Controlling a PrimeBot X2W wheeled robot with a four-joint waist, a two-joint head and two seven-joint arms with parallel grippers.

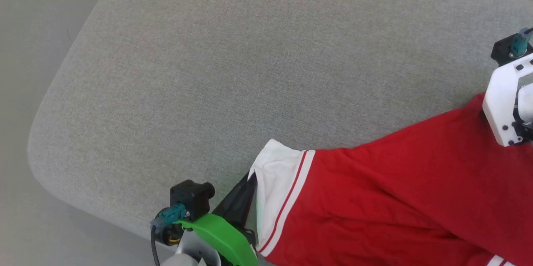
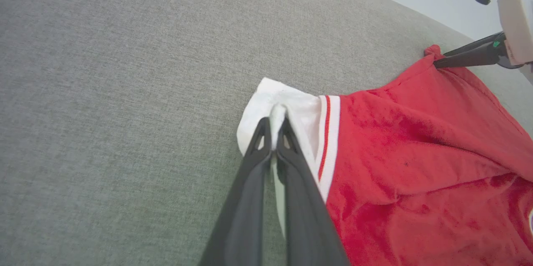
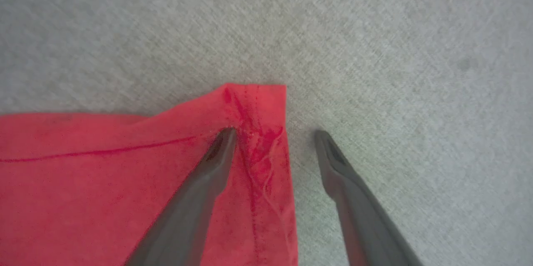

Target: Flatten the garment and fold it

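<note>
The garment (image 1: 399,199) is a red shirt lying across the lower right of the grey padded surface. Its white sleeve (image 1: 277,174) has striped trim and points left. My left gripper (image 2: 275,126) is shut on a pinched fold of that white sleeve (image 2: 291,108). Its dark fingers (image 1: 239,201) reach up to the sleeve edge. My right gripper (image 3: 274,135) stands open over a red hem corner (image 3: 258,108). One finger (image 3: 208,174) lies on the fabric and the other (image 3: 345,178) on bare grey surface. The right gripper's white housing (image 1: 506,99) sits at the garment's far right end.
The grey padded surface (image 1: 250,70) stretches wide to the left and far side. Its rounded edge (image 1: 35,141) drops to a pale floor (image 1: 25,49) at left. Across the garment, the right arm's dark fingers (image 2: 470,55) touch the far red corner.
</note>
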